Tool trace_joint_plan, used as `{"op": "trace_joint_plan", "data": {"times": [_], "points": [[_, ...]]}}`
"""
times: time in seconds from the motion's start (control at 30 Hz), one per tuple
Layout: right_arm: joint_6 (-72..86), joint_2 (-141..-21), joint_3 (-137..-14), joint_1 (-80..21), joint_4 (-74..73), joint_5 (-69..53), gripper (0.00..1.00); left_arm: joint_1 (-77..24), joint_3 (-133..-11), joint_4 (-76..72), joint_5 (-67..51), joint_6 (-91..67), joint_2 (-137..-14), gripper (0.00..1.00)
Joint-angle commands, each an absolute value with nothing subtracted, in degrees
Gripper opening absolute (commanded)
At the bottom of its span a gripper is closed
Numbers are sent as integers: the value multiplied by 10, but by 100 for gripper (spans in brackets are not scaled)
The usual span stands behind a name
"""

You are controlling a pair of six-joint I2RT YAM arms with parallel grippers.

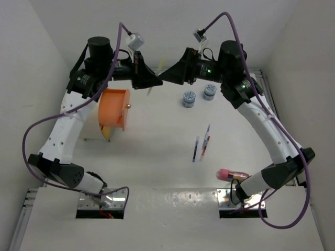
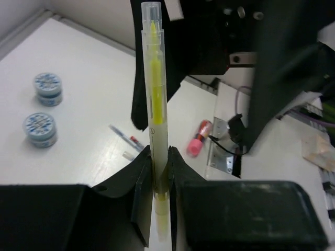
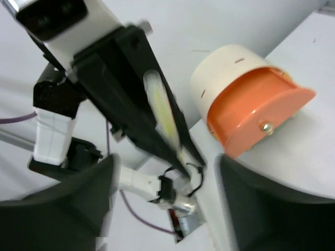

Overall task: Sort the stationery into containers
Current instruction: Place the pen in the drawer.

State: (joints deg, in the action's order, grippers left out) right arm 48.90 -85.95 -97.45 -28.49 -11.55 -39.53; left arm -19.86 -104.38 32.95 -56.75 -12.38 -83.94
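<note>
- Left wrist view: the left gripper is clamped on the lower end of a yellow highlighter.
- The right gripper is spread wide, facing it, near the cream drum.
- The print on the two round blue-and-white pieces is too small to read.

A glossy white table stands enclosed by plain white walls.

Drum near left tool — right tool seemingly nose-to-nose, little gap
</note>
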Motion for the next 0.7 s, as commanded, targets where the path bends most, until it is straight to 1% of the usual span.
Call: {"op": "trace_joint_plan", "data": {"times": [0.0, 0.03, 0.13, 0.17, 0.2, 0.23, 0.27, 0.3, 0.33, 0.43, 0.53, 0.67], "points": [[471, -858, -991, -264, -138, -402, 92, -157, -1098, 373, -537, -95, -830, 0], [472, -858, -989, -230, -145, -402, 93, -149, -1129, 399, -528, -66, -837, 0], [460, -850, -971, -161, -170, -404, 93, -113, -1164, 500, -461, -3, -841, 0], [446, -846, -954, -147, -192, -406, 93, -106, -1185, 529, -385, 27, -843, 0], [417, -842, -943, -137, -208, -406, 93, -105, -1195, 575, -338, 51, -845, 0], [405, -832, -933, -118, -221, -403, 93, -105, -1200, 591, -284, 76, -849, 0], [393, -828, -908, -110, -241, -403, 93, -103, -1199, 605, -178, 84, -850, 0], [369, -824, -896, -104, -251, -404, 93, -101, -1194, 629, -140, 100, -853, 0], [357, -818, -880, -93, -261, -403, 93, -96, -1186, 638, -74, 111, -853, 0], [317, -810, -854, -77, -300, -396, 92, -85, -1123, 645, 15, 134, -842, 0], [298, -809, -832, -69, -312, -386, 92, -80, -1071, 630, 68, 108, -843, 0], [283, -822, -831, -64, -344, -383, 92, -76, -1060, 650, 91, 63, -877, 0]]}}
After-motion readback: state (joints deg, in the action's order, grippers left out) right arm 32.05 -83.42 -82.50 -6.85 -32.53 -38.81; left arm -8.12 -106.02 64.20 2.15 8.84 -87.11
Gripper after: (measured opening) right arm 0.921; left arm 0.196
